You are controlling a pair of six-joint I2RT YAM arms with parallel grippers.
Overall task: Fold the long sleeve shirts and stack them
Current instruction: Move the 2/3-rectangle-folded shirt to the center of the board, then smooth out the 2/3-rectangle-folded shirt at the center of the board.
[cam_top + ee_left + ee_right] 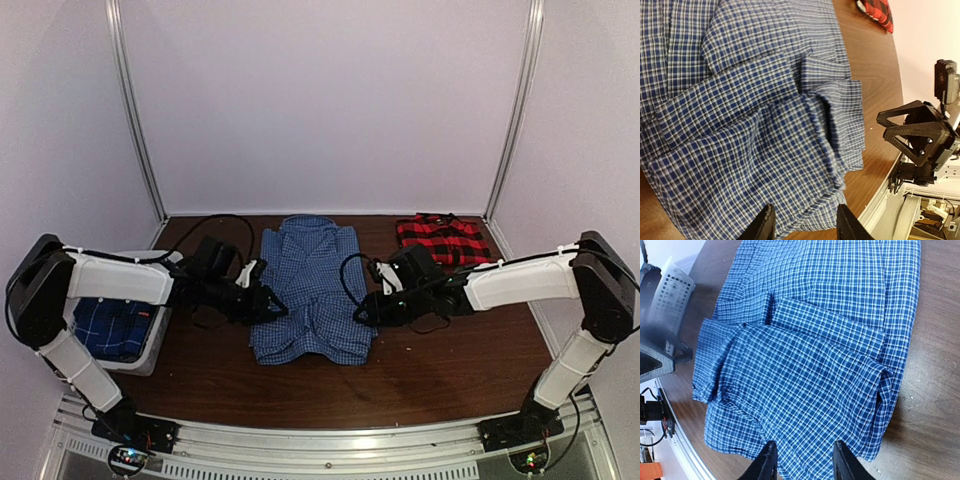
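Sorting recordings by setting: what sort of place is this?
Likely a lab recording booth: plain white walls framed by metal posts, and a brown table with a mounting rail along its near edge.

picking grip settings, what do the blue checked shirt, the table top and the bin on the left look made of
Blue checked shirt: thin woven cloth, likely cotton, matte; it folds and creases softly. Table top: dark wood-look surface, slight sheen, possibly laminate. Bin: white perforated walls, probably hard plastic.

The blue gingham shirt point(312, 290) fills the gap between left end effector point(270, 308) and right end effector point(363, 312). A white bin point(157, 338) stands just outside the left one; bare worktop point(500, 345) lies outside the right one.
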